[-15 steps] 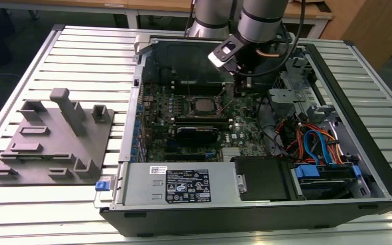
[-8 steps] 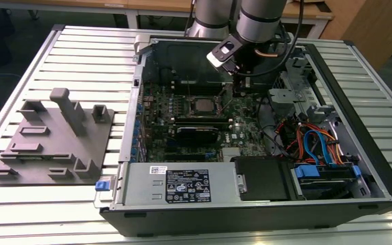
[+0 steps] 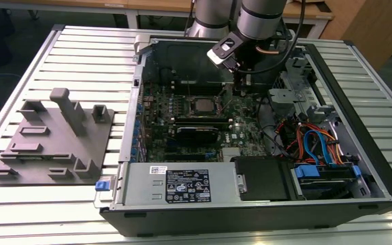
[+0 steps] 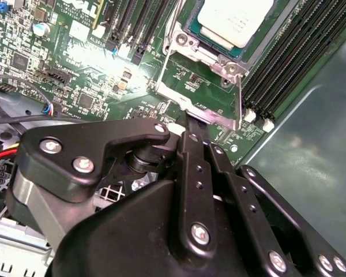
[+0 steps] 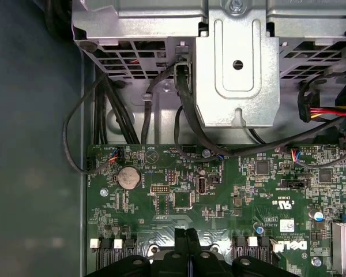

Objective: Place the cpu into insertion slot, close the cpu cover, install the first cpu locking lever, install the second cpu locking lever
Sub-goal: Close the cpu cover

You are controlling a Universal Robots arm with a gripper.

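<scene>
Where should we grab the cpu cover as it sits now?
Grip the cpu cover by its free end bar, opposite the hinge beside the cpu. It's a thin windowed frame swung open clear of the cpu, so that bar is exposed. Probably come from the end away from the cpu, where the shut pincer sits.

The robot's arm [image 3: 259, 15] comes down from above. It is a fat grey tube, and it bends at the wrist [image 3: 250, 33]. At its end the black gripper [image 3: 241, 84] points down. In both wrist views the gripper [image 4: 188, 122] [image 5: 186, 232] has its two long fingers [image 5: 179, 248] pressed tight together, with no gap at the tips.
</scene>
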